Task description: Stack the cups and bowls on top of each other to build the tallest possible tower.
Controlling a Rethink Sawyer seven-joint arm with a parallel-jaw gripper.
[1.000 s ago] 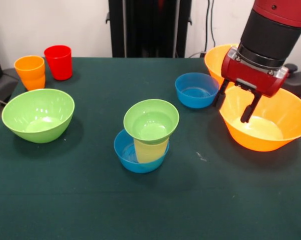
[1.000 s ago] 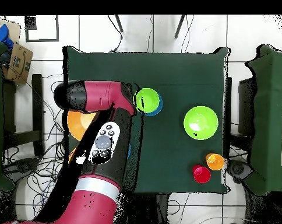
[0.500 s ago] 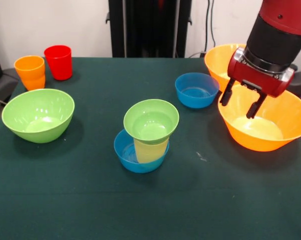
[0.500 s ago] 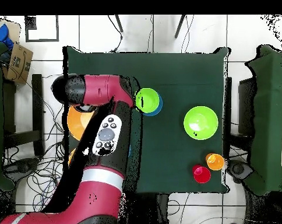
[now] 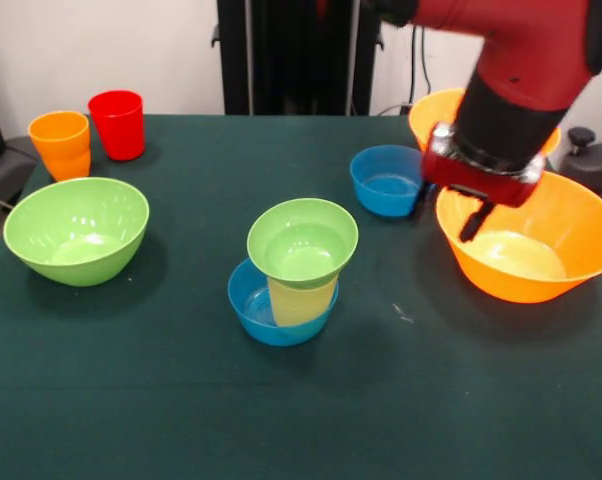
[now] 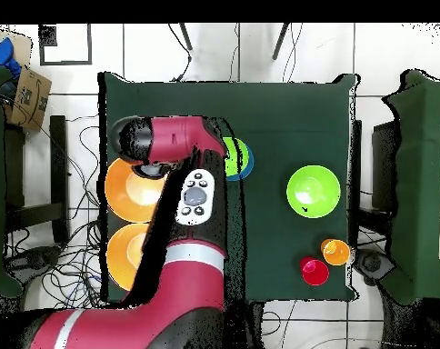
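Gripper [image 5: 444, 216] hangs empty, fingers spread, over the rim where the near large orange bowl [image 5: 541, 262] sits beside a small blue bowl [image 5: 392, 180]. Second orange bowl [image 5: 431, 115] behind it at the desk [image 5: 181, 400] edge. Mid-desk tower [image 5: 293, 272]: blue bowl, yellow cup, small green bowl. Large green bowl [image 5: 76, 230], orange cup [image 5: 61, 144] and red cup [image 5: 117, 124] near the opposite edge.

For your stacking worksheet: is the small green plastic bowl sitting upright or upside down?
Upright. The small green plastic bowl shows its open hollow facing up, resting on the pale yellow cup.
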